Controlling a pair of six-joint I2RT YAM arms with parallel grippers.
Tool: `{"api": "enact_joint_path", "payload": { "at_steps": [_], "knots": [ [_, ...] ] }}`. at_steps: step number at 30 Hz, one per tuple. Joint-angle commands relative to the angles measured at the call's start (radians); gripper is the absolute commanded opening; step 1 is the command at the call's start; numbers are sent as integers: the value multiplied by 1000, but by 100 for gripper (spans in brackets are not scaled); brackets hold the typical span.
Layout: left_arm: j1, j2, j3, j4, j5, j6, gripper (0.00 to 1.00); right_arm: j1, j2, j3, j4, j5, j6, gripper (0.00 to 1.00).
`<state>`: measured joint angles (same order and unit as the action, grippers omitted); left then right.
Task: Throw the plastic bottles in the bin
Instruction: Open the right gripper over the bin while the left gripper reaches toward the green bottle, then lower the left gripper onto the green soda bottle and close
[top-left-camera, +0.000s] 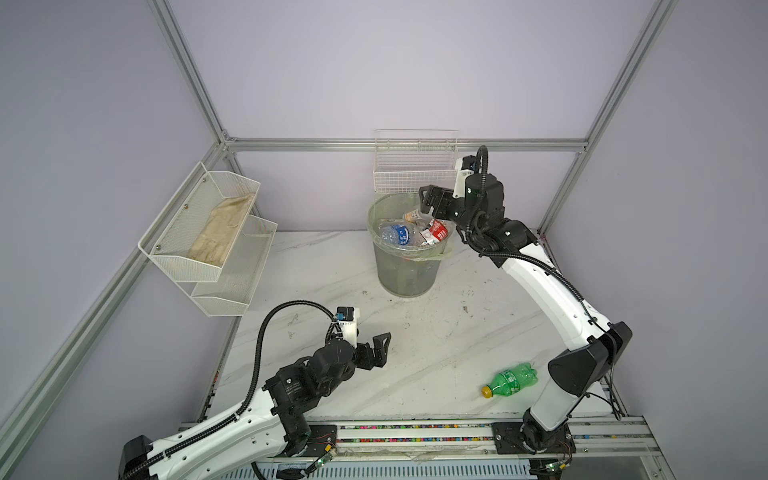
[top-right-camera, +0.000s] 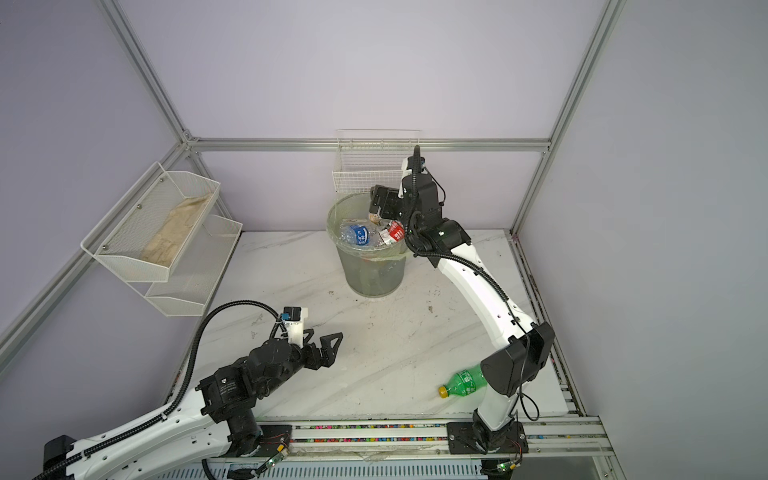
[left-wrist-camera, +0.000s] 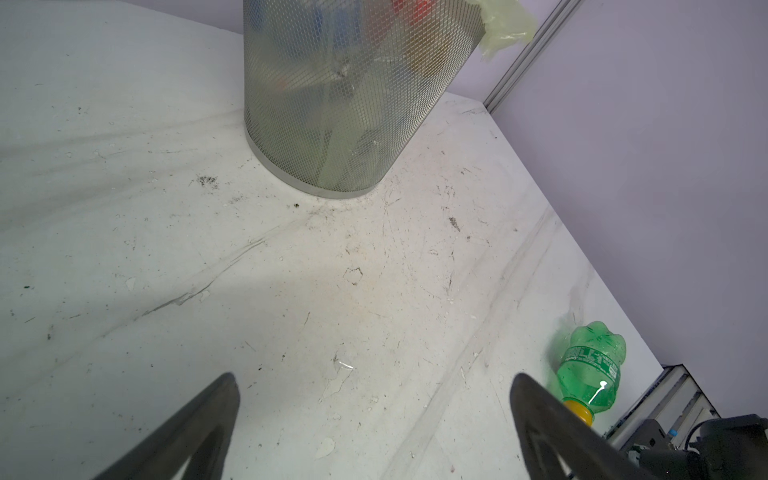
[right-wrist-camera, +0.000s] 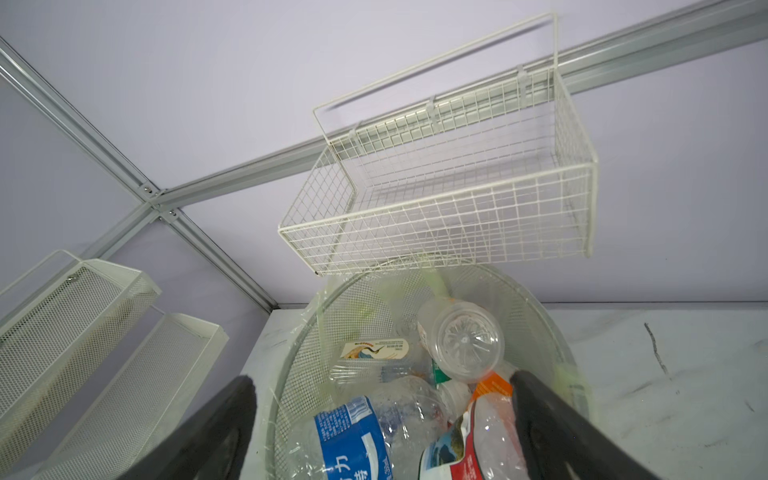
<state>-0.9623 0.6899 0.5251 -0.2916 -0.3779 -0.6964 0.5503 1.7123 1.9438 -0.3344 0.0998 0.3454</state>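
Tabletop (top-left-camera: 436, 340) — one green bottle (top-left-camera: 513, 379), one bin (top-left-camera: 405, 270)

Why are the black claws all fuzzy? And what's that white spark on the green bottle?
Left wrist view: the left fingers sit too close to the lens, so they blur; the spark on the green bottle is glare from the light. Right wrist view: the right fingers blur the same way.

The left arm (top-left-camera: 249, 432) and right arm (top-left-camera: 540, 291) have white link shells and black joint housings. A black corrugated conduit (top-left-camera: 261, 332) follows each arm. The left claw (top-right-camera: 326, 336) and right claw (top-left-camera: 424, 200) are black, with triangular open-frame fingers (top-right-camera: 334, 336). Each wrist carries a white camera bracket (top-left-camera: 349, 329).
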Motion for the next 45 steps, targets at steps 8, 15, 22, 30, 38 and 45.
{"api": "enact_joint_path", "payload": {
  "at_steps": [8, 15, 22, 30, 38, 45],
  "knots": [
    [-24, 15, 52, 11, -16, 48, 100, 2, -175, -92, 6, 38, 4, 97],
    [-60, 145, 141, 26, 2, 135, 100, 3, -288, -190, -25, 45, 24, 97],
    [-97, 314, 244, 119, 81, 229, 100, 1, -440, -348, -8, 69, 90, 97],
    [-154, 572, 412, 168, 209, 329, 100, -73, -519, -432, -79, -6, 218, 97],
    [-196, 857, 592, 267, 368, 356, 98, -137, -641, -540, -79, -46, 276, 97],
    [-236, 1076, 775, 269, 453, 383, 97, -138, -726, -600, -87, -37, 264, 97]
  ]
}}
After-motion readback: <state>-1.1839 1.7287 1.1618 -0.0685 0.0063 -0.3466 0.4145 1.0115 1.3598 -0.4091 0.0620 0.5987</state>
